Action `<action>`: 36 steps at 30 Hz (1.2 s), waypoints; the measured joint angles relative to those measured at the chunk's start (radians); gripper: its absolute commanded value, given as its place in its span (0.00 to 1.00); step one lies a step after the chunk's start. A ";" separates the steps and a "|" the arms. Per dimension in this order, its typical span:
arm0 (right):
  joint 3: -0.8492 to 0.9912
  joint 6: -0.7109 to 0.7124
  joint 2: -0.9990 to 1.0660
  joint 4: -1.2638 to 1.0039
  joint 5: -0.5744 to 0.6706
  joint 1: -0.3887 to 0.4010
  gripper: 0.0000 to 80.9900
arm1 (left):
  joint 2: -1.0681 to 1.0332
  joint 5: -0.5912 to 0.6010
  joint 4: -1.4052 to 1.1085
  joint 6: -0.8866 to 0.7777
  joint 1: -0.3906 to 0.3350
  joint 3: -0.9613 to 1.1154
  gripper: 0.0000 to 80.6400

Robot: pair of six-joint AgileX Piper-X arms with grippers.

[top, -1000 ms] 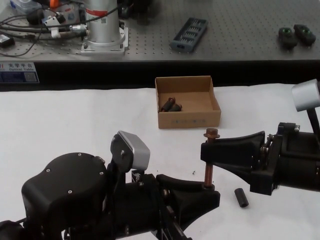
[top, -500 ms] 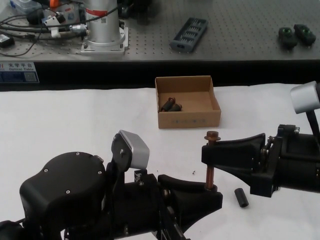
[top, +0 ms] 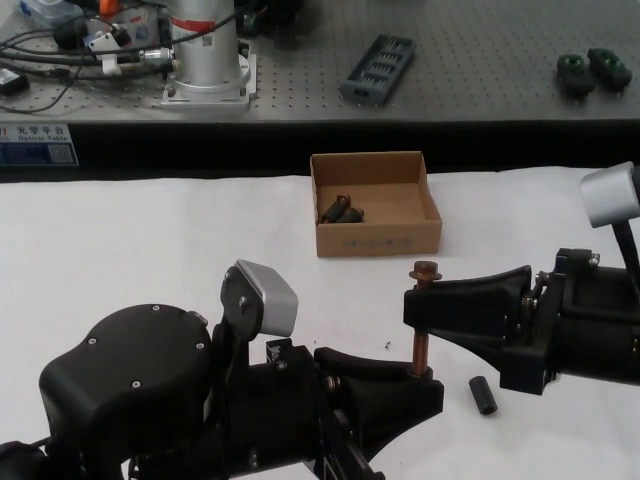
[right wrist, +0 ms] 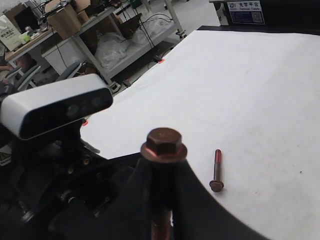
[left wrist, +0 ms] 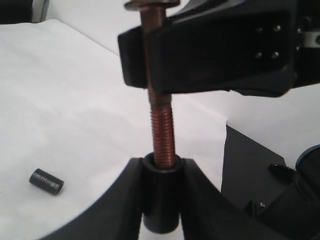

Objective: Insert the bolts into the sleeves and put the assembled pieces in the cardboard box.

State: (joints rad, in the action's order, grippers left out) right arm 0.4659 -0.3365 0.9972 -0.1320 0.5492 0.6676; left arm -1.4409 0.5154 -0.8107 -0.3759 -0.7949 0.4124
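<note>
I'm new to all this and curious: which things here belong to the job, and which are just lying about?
Job: copper bolt, sleeve under it, loose sleeve, spare bolt, cardboard box, finished pieces inside.
Lying about: blue rack, black parts, cables.

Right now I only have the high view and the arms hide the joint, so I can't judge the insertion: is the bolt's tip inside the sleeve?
Observer: Yes. The left wrist view shows the bolt with its tip in the mouth of the sleeve, which the left gripper clamps upright.
Operator: Is it far in?
Observer: No, most of the thread shows above the sleeve.
Operator: Any bolts left?
Observer: One spare bolt lies flat on the white sheet, seen in the right wrist view.
</note>
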 measured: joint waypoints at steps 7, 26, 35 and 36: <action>0.000 0.027 0.000 0.044 0.021 0.000 0.01 | 0.000 0.004 0.004 -0.017 0.000 -0.004 0.15; 0.000 0.068 0.000 0.060 0.070 -0.003 0.16 | 0.000 0.013 0.003 -0.017 0.000 -0.003 0.15; 0.000 0.053 -0.027 0.114 0.125 -0.003 0.54 | 0.000 -0.010 0.001 -0.017 0.000 -0.003 0.15; 0.000 0.055 -0.041 0.121 0.113 -0.003 0.54 | 0.000 -0.019 0.001 -0.017 0.000 -0.003 0.15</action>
State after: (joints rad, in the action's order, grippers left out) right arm 0.4659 -0.2814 0.9566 -0.0106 0.6624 0.6650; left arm -1.4409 0.4964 -0.8098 -0.3924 -0.7949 0.4098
